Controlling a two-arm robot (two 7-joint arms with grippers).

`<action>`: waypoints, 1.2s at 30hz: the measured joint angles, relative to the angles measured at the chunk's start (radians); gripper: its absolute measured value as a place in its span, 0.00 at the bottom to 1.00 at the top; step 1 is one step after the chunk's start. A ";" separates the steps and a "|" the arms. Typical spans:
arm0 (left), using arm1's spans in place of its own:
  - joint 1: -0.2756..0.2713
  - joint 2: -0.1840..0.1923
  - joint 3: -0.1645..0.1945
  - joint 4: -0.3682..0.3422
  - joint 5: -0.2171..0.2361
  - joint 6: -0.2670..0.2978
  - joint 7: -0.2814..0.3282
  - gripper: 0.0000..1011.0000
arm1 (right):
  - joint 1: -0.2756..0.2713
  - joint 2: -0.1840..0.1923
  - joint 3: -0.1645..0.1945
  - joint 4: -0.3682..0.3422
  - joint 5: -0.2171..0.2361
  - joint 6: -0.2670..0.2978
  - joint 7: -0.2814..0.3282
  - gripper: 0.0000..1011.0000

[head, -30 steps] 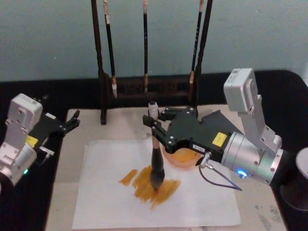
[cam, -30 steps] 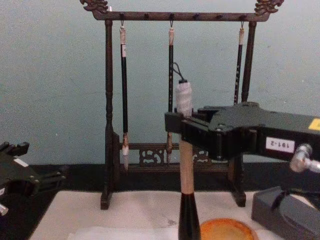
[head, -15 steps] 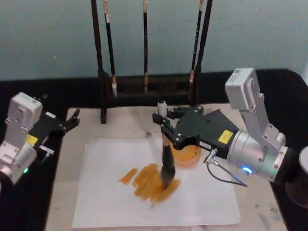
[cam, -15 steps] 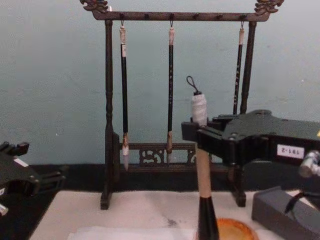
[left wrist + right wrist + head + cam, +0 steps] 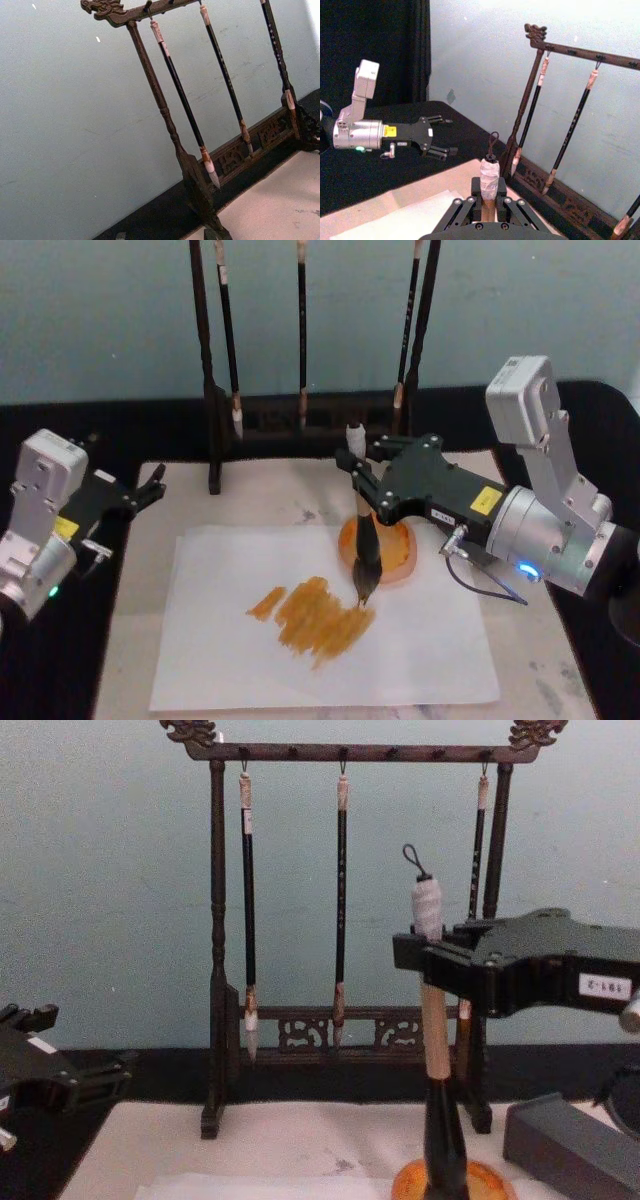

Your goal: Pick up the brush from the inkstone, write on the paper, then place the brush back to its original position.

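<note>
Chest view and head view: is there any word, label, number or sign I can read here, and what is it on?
White label on the right hand: dark characters, too blurred to read.
Yellow sticker on that hand's body: no legible text.
Smaller yellow sticker on the left hand: too small to read.
Orange strokes on the paper: a smear, no readable character.

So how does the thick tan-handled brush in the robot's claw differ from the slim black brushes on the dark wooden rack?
The thick tan-handled brush has a stout handle with a white-wrapped top; the slim black brushes have thin dark handles. It is clamped in the right gripper, tip down at the white paper; they hang from the dark wooden rack. Its head is large, theirs small. All point bristles down.
</note>
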 joint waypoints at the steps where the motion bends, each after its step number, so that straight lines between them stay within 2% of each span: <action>1: 0.000 0.000 0.000 0.000 0.000 0.000 0.000 1.00 | 0.000 -0.003 0.003 -0.002 -0.003 0.000 0.003 0.15; 8: 0.000 0.000 0.000 0.000 0.000 0.000 0.000 1.00 | 0.008 -0.027 0.004 -0.014 -0.017 -0.001 0.023 0.15; 14: 0.000 0.000 0.000 0.000 0.000 0.000 0.000 1.00 | 0.019 -0.062 -0.015 -0.034 -0.032 -0.006 0.058 0.15; 22: 0.000 0.000 0.000 0.000 0.000 0.000 0.000 1.00 | 0.007 -0.088 -0.028 -0.040 -0.037 -0.009 0.087 0.15; 30: 0.000 0.000 0.000 0.000 0.000 0.000 0.000 1.00 | -0.027 -0.093 -0.025 -0.025 -0.037 -0.009 0.092 0.15; 36: 0.000 0.000 0.000 0.000 0.000 0.000 0.000 1.00 | -0.048 -0.091 -0.005 -0.013 -0.049 -0.014 0.076 0.15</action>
